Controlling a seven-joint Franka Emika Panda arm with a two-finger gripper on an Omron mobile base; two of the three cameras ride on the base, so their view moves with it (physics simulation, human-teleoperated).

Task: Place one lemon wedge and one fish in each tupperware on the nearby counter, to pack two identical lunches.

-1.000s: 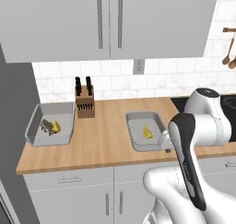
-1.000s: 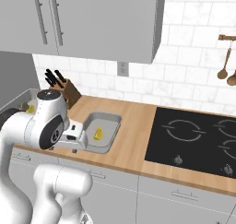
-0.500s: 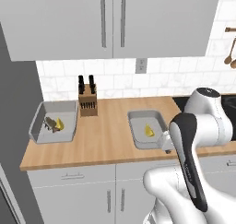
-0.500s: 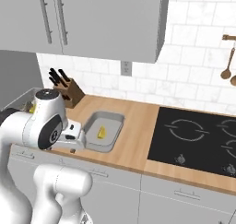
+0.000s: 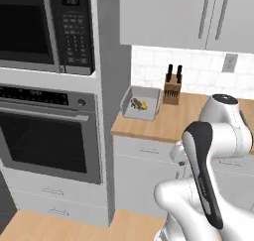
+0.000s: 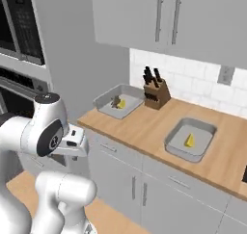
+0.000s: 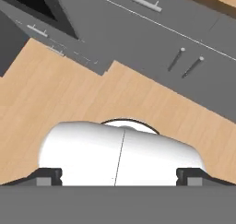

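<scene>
Left base view: the whole picture has shifted since half a second ago, so the camera has moved with the base. An oven and microwave now stand at the left. The counter carries a grey tray holding a dark fish and a yellow lemon wedge, beside a knife block.

Right base view: a second tray with one lemon wedge sits further right. The gripper hangs below the counter edge, well apart from both trays.

Hand view: the fingers stand wide apart with nothing between them, over wooden floor and grey cabinet fronts.
</scene>
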